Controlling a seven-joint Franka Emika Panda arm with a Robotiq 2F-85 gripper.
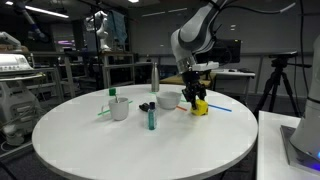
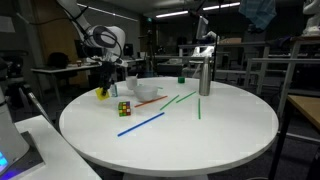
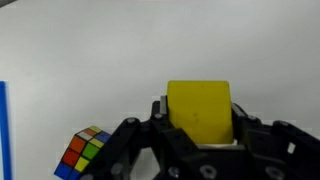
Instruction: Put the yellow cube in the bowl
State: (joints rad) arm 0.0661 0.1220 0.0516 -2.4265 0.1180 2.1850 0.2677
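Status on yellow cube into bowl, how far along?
Done: the end effector is positioned over the small bright-yellow cube, fingers flanking its sides. In hand: the lift; the gripper is closed on the cube, and the cube is held above the round white table. Left: carry to the shallow white bowl nearby, release.

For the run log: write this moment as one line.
stage: lift | claw: closed on yellow cube | yellow cube: beside bowl, not inside
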